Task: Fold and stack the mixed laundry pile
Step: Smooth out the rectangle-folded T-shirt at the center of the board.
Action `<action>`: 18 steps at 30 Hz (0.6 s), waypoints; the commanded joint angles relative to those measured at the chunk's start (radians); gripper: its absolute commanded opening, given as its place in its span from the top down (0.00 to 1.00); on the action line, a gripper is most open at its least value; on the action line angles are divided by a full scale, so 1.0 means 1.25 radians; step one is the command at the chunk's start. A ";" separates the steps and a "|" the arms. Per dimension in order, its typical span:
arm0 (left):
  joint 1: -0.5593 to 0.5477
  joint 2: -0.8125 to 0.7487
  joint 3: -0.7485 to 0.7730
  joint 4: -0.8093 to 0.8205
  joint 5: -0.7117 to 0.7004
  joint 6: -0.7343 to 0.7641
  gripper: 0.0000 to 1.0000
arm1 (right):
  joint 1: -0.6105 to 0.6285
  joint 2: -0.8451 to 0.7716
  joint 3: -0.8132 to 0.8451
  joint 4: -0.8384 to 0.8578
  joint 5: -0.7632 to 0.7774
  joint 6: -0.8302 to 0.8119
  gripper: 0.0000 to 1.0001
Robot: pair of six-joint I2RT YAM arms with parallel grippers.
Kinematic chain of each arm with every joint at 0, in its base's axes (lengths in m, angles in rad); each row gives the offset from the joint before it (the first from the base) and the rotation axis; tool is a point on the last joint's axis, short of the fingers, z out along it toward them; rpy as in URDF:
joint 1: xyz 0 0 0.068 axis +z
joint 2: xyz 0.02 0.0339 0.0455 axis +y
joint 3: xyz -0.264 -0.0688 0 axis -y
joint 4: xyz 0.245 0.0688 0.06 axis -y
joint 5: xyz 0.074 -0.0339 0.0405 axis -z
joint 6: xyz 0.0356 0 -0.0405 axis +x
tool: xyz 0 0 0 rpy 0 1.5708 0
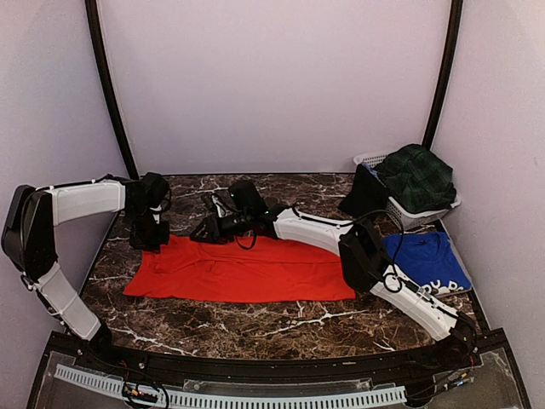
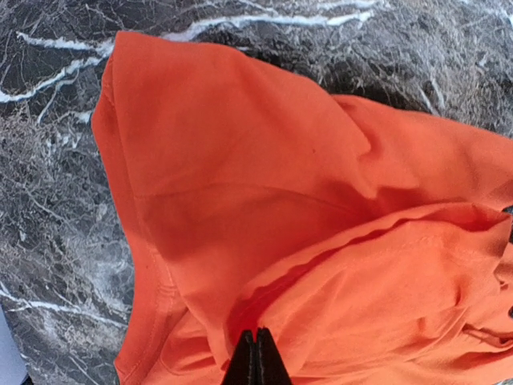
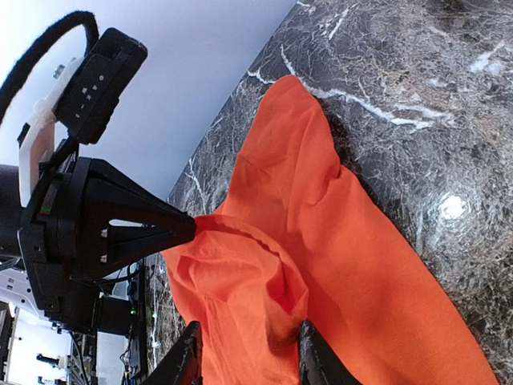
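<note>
A bright red-orange T-shirt (image 1: 247, 271) lies spread across the middle of the dark marble table. My left gripper (image 1: 152, 239) is at its far left corner, shut on a raised edge of the cloth (image 2: 258, 341). My right gripper (image 1: 207, 230) is a little to the right along the far edge, and its fingers (image 3: 250, 359) are open around a bunched fold of the same shirt (image 3: 264, 273). The left gripper's black tip (image 3: 186, 228) shows in the right wrist view, pinching the hem. A royal blue printed T-shirt (image 1: 424, 256) lies flat at the right, partly under the right arm.
A white slotted basket (image 1: 372, 158) stands at the back right with a dark green tartan skirt (image 1: 417, 177) heaped on it and a black garment (image 1: 364, 194) hanging over its left side. The enclosure's walls close in the back and both sides.
</note>
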 commanded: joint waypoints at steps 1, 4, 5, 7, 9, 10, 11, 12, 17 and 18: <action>-0.019 -0.048 0.004 -0.090 -0.044 0.005 1.00 | 0.006 0.025 0.035 0.028 -0.001 0.001 0.65; -0.023 -0.063 0.002 -0.092 -0.037 0.005 1.00 | 0.007 0.033 0.040 0.032 0.000 0.002 0.68; -0.024 -0.070 0.002 -0.090 -0.035 0.006 1.00 | 0.007 0.039 0.048 0.029 0.002 0.003 0.69; -0.026 -0.077 0.003 -0.089 -0.033 0.007 1.00 | 0.007 0.053 0.061 0.023 0.002 0.006 0.67; -0.028 -0.082 0.003 -0.092 -0.031 0.010 1.00 | 0.007 0.054 0.058 0.024 0.003 0.005 0.64; -0.030 -0.084 0.004 -0.092 -0.030 0.013 1.00 | 0.007 0.053 0.059 0.025 0.002 0.003 0.64; -0.035 -0.085 0.002 -0.091 -0.028 0.017 1.00 | 0.008 0.053 0.059 0.027 0.001 0.002 0.64; -0.036 -0.088 0.000 -0.089 -0.025 0.019 1.00 | 0.008 0.053 0.059 0.028 0.000 -0.001 0.64; -0.052 -0.101 -0.014 -0.080 -0.019 0.027 1.00 | 0.012 0.053 0.058 0.025 -0.003 -0.012 0.82; -0.056 -0.106 -0.016 -0.078 -0.018 0.027 1.00 | 0.012 0.049 0.054 0.027 -0.007 -0.015 0.86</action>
